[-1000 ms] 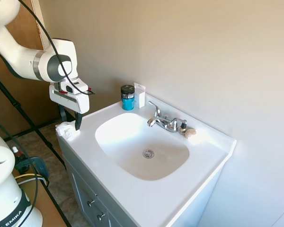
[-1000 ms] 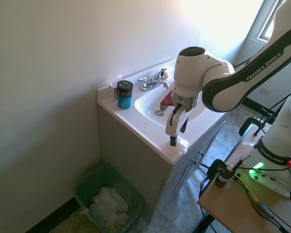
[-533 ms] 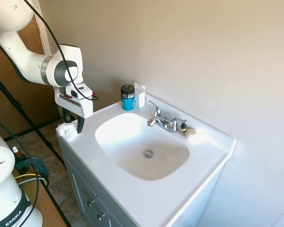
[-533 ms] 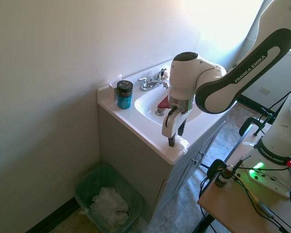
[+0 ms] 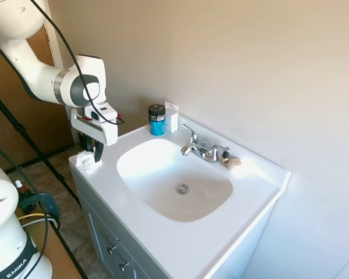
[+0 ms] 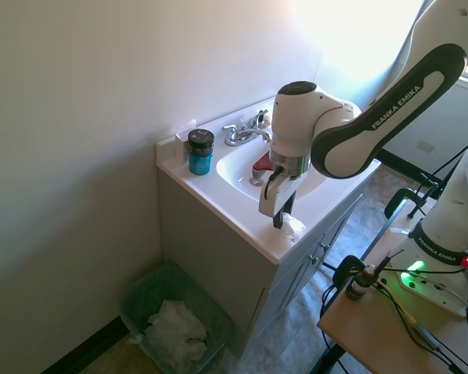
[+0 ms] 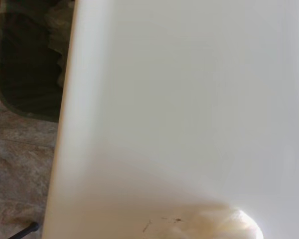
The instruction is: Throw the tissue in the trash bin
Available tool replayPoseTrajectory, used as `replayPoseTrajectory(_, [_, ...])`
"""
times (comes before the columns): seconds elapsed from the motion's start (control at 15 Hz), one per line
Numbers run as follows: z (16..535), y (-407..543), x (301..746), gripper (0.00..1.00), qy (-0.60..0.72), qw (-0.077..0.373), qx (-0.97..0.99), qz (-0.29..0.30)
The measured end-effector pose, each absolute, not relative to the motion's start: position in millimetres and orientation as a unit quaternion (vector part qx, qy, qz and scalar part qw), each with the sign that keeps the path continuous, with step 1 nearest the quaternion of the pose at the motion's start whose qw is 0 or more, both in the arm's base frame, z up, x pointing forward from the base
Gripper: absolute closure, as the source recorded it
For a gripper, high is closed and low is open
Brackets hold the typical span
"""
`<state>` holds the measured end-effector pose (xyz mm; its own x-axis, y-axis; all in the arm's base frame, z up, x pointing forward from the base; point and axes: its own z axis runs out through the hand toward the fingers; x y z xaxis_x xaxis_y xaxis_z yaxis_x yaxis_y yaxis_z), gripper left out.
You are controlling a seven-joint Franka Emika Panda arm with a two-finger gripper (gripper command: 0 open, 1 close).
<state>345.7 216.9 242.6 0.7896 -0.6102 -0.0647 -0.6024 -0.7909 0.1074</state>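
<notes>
Vanity top (image 5: 163, 232): white, with the sink basin sunk in it.
Trash bin (image 6: 144, 292): on the floor beside the vanity, white paper inside.
Gripper (image 5: 91, 154): at the vanity's corner, fingers spread either side of the tissue.
Tissue (image 5: 84, 162): on the vanity's corner edge, between the fingers.

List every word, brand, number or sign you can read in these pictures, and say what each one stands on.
"FRANKA EMIKA", on the dark band of the arm in the second exterior view.
"EMIKA", the visible end of the same brand, on the robot base in the first exterior view.
The blue jar's label is too small to read.
No print shows in the wrist view.
</notes>
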Motion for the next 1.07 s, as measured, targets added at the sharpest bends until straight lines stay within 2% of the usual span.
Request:
replayPoseTrajectory(0.4, [256,223,359,1.0,-0.325,0.029,0.945,-0.037])
replayPoseTrajectory(0.73, [318,299,406,1.0,-0.324,0.016,0.945,0.034])
replayPoseTrajectory(1.0, [290,376,443,1.0,-0.307,0.015,0.951,0.038])
replayPoseTrajectory(1.07, [279,392,452,0.0,-0.304,0.018,0.952,0.035])
